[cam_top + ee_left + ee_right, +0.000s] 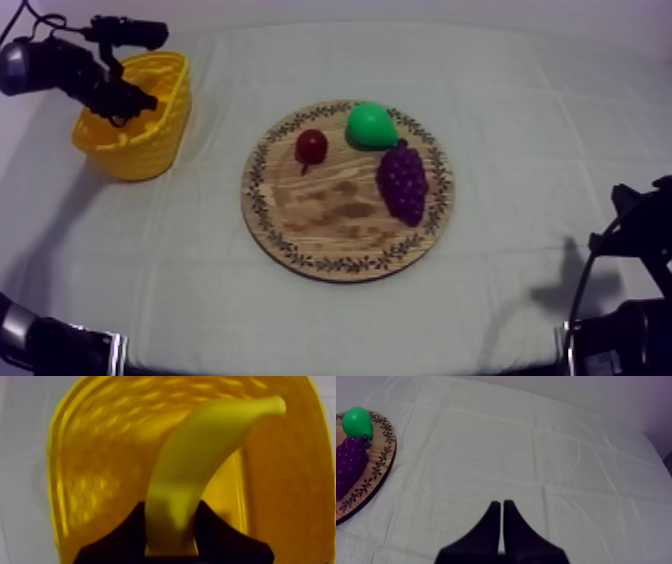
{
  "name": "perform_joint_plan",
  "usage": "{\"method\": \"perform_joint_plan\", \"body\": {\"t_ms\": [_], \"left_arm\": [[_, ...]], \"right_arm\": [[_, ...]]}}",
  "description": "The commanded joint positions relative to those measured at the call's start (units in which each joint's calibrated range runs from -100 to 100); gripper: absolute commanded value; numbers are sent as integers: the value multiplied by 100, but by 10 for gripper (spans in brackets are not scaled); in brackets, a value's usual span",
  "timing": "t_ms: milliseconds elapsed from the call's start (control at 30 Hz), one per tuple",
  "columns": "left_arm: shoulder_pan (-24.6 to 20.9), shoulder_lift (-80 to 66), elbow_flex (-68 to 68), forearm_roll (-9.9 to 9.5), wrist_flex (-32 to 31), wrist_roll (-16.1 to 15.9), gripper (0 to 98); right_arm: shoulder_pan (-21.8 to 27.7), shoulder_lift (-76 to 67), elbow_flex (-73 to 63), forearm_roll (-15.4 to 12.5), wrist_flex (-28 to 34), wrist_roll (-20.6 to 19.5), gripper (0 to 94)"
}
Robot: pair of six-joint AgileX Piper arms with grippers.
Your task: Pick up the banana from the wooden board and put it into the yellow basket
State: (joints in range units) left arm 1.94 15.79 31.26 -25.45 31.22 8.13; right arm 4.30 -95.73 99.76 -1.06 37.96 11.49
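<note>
In the left wrist view a yellow banana (200, 461) stands between my left gripper's black fingers (125, 536), which are shut on its lower end, right above the inside of the yellow basket (90, 476). From above, my left gripper (128, 103) hangs over the yellow basket (140, 135) at the table's far left. The round wooden board (347, 215) lies mid-table, carrying a small red fruit (311, 146), a green pear (370, 126) and purple grapes (403, 182). My right gripper (502, 507) is shut on nothing, its fingers together as a wedge over bare cloth beside the board (373, 476).
My right arm (630, 290) rests at the table's lower right edge. Part of the left arm's base (50, 345) sits at the lower left. Open cloth lies between basket and board and to the right of the board.
</note>
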Motion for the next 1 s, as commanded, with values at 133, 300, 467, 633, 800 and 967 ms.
{"method": "perform_joint_plan", "body": {"t_ms": [133,300,467,633,800,967], "left_arm": [[-42,-111,133,131,-247,-184,368],[-53,-301,298,264,-321,-314,369],[0,-739,660,371,-540,-470,217],[75,-1566,1277,393,-907,-360,45],[160,-2686,1930,693,-920,-437,7],[243,-3908,2614,884,-754,-203,1]], "right_arm": [[-1,-2,2,1,3,1,3],[-1,-2,2,1,3,1,3],[-1,-2,2,1,3,1,3],[-1,-2,2,1,3,1,3],[-1,-2,2,1,3,1,3],[-1,-2,2,1,3,1,3]]}}
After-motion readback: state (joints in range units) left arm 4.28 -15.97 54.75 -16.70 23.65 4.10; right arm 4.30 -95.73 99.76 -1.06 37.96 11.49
